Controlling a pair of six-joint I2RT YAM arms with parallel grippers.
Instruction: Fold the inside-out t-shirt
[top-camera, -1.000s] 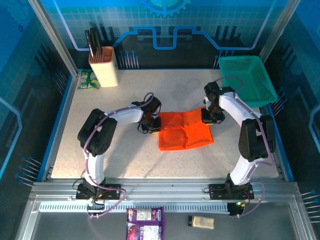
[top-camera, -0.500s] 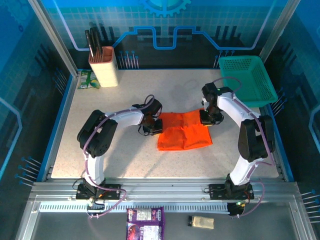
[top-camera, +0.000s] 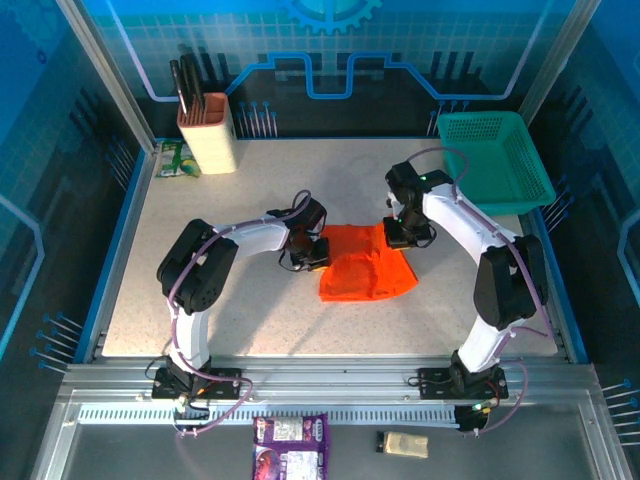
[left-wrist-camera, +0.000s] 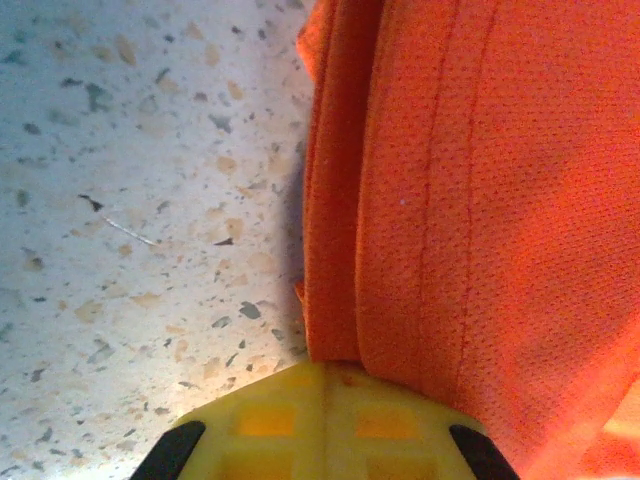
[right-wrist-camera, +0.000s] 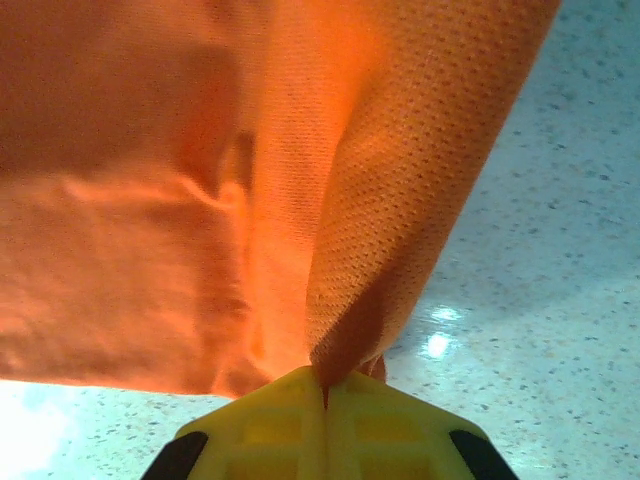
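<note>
Between left gripper and right gripper, both clamped on it, holding the t-shirt: thin, floppy, light, probably best grabbing at hems.

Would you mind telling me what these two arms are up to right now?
They are folding an orange t-shirt on the speckled table. The left gripper is shut on the shirt's left edge, the right gripper on its far right corner. The shirt lies partly folded between them.
</note>
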